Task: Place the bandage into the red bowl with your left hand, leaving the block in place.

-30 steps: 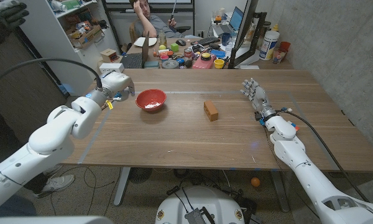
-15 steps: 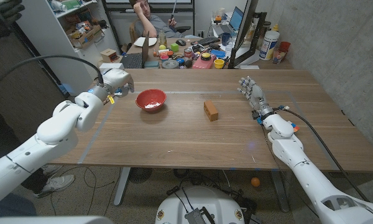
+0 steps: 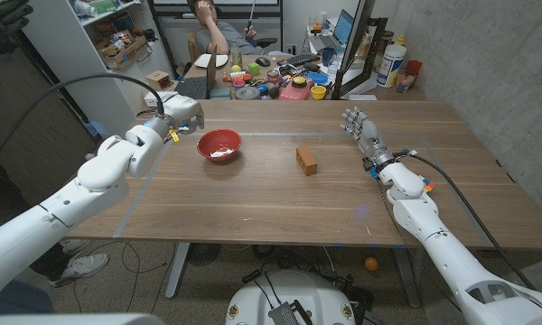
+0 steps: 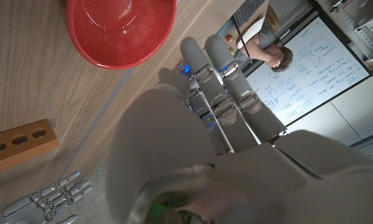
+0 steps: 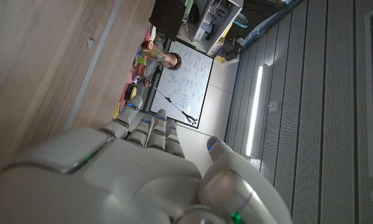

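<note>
While the left hand [image 3: 182,114], fingers closed, hovered beside the round red bowl [image 3: 219,144], the open right hand [image 3: 359,129] waited apart from the untouched brown wooden block [image 3: 307,161] on the desk [image 3: 280,203].

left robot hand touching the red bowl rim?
Apart. The head view shows bare table between the left robot hand and the red bowl; the hand sits to the bowl's left, toward the table's far edge.
</note>
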You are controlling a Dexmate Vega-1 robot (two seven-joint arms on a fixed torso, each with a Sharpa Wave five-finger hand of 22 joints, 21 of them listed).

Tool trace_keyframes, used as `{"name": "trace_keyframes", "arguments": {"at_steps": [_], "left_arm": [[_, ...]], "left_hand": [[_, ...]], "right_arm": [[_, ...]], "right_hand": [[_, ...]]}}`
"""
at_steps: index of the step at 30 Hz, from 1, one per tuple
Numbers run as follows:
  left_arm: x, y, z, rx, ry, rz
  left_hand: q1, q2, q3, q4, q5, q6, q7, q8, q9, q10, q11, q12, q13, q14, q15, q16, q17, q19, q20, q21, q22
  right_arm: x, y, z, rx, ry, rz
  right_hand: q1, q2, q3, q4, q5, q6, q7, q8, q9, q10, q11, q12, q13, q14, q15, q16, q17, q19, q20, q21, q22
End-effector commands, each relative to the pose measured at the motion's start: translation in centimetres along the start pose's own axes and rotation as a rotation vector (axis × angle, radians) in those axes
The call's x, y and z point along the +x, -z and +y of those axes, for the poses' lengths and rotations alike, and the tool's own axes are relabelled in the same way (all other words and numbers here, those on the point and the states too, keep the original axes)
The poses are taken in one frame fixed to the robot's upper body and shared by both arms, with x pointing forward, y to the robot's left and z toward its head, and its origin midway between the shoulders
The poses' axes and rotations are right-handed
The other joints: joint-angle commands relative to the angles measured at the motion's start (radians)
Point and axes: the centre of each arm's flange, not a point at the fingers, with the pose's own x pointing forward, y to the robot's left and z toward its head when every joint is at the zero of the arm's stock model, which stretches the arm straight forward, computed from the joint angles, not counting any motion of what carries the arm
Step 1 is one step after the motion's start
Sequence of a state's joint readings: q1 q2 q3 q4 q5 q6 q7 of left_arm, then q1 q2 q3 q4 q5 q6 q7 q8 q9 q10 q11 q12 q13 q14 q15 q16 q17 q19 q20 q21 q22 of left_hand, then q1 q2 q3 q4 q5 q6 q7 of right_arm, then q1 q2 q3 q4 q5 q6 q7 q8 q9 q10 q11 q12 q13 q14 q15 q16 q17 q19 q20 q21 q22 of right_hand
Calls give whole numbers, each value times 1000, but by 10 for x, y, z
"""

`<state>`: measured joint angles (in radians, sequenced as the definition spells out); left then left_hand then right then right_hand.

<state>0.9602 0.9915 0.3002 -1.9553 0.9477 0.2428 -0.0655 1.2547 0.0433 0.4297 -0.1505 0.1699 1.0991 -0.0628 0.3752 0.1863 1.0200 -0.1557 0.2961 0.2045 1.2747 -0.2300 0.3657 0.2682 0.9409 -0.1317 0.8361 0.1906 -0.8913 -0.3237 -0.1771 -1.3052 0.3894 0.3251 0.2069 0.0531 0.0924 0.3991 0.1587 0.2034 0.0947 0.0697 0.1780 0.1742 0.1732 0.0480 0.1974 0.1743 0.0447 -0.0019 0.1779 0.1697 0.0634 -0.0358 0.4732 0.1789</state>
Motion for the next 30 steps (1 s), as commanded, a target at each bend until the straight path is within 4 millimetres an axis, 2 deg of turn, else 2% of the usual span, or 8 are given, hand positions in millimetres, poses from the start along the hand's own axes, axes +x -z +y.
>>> {"name": "trace_keyframes", "arguments": {"at_steps": [1,10,30], "left_arm": [[28,-21,5,15,-10,-46],[45,-31,1,17,14,-51],[62,-46,-31,10,110,-78]], "left_hand": [[5,9,0,3,1,11,-3,0,3,102,-30,2,100,10,-4,-1,4,-2,-59,6,2],[7,8,0,4,1,13,0,-5,3,104,-31,-2,101,12,-4,-2,6,-4,-59,11,1],[8,7,0,5,1,18,-2,-13,4,108,-29,-6,106,12,-4,-5,8,-9,-58,20,0]], "right_arm": [[1,-2,1,-8,-14,-9],[2,-5,2,-15,-42,-24],[0,-12,2,-29,-52,-44]], "right_hand": [[-9,48,6,-3,7,9,0,7,4,9,-3,5,5,10,-1,0,2,11,-24,-4,6],[-9,47,6,-3,7,10,-1,8,4,10,-2,5,5,10,-2,0,2,11,-24,-5,6],[-9,47,6,-3,7,10,0,8,4,11,-2,5,5,11,-1,0,2,13,-24,-8,6]]}}
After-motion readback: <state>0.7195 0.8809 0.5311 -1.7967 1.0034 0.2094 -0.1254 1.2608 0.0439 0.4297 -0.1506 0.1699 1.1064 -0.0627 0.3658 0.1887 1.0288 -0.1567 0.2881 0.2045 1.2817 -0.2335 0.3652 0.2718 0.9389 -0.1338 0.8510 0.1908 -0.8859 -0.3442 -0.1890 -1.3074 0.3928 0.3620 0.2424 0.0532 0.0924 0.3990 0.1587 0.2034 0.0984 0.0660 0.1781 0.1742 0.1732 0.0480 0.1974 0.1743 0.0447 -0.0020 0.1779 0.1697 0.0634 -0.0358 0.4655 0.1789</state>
